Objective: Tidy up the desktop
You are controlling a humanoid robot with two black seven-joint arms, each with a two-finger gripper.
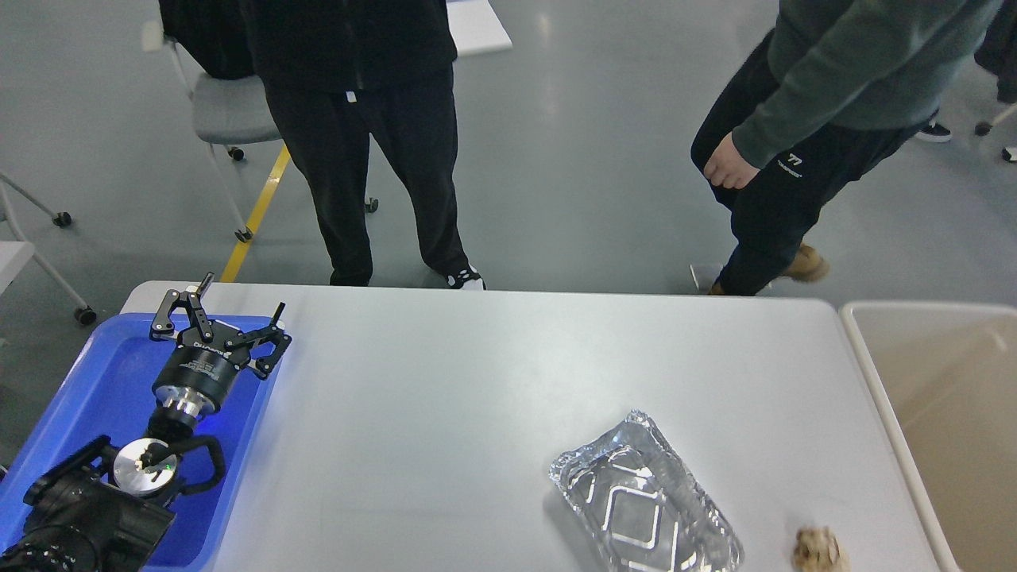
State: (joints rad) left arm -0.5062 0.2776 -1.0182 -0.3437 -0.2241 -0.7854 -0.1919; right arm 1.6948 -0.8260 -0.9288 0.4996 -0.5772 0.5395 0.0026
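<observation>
The white desktop (445,397) fills the lower part of the head view. An empty foil tray (645,504) lies on it at the front right. A small crumpled brown scrap (818,550) lies near the front right corner. My left gripper (226,302) is open and empty above the far end of the blue tray (103,389) at the left. My right arm, its gripper and the white paper cup are out of view.
A beige bin (945,397) stands at the desktop's right end. A person in black (357,119) stands behind the far edge. A second person in a green top (818,95) stands at the back right. A grey chair (226,103) is at the back left.
</observation>
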